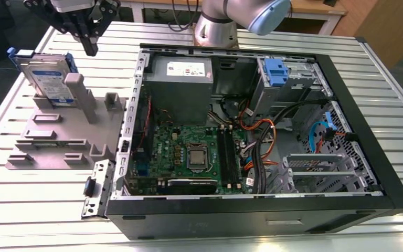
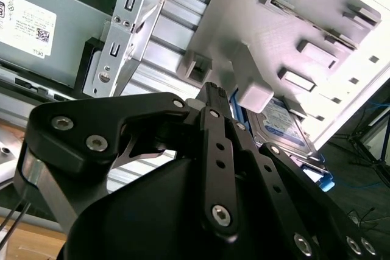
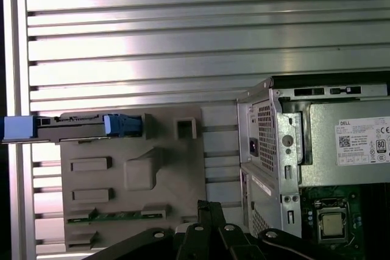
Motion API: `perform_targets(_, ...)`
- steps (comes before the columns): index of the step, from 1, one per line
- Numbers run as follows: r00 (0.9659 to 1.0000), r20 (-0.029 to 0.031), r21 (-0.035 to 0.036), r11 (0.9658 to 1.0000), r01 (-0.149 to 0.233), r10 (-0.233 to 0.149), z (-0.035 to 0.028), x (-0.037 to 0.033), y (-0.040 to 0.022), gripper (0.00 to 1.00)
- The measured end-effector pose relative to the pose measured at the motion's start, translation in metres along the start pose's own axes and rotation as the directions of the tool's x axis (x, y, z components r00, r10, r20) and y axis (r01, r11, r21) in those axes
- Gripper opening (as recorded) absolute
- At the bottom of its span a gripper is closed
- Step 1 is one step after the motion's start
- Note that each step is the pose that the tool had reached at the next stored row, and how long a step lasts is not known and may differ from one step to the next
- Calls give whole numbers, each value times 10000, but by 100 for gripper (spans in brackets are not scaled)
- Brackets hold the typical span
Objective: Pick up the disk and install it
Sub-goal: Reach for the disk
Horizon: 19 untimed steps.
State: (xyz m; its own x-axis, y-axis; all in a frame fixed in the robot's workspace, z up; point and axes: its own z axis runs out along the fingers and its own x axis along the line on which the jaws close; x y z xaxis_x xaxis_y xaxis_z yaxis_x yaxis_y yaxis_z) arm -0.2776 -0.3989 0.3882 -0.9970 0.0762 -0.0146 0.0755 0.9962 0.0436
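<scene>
Currently the disk (image 1: 48,79), a silver drive with a white-and-blue label in a blue carrier, stands on edge in a slot of the grey fixture (image 1: 61,142) on the tabletop (image 1: 40,210). It sits below and just beside the tool (image 1: 89,48), apart from it. The tool's fingers are pressed together, gripping nothing. On the tool's other side lies the open computer case (image 1: 222,223), holding a motherboard (image 1: 187,152), a grey power-supply box (image 1: 180,89) and a bare blue bracket (image 1: 275,71).

Silver arm (image 1: 219,21) with pale-blue joint cap (image 1: 268,17); black tool (image 1: 90,48) with silver screws (image 2: 220,213).
</scene>
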Motion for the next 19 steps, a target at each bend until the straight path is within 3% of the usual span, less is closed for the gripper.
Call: perform_targets(19,10000,0,0,10000,0,0,-2,103,-8,11)
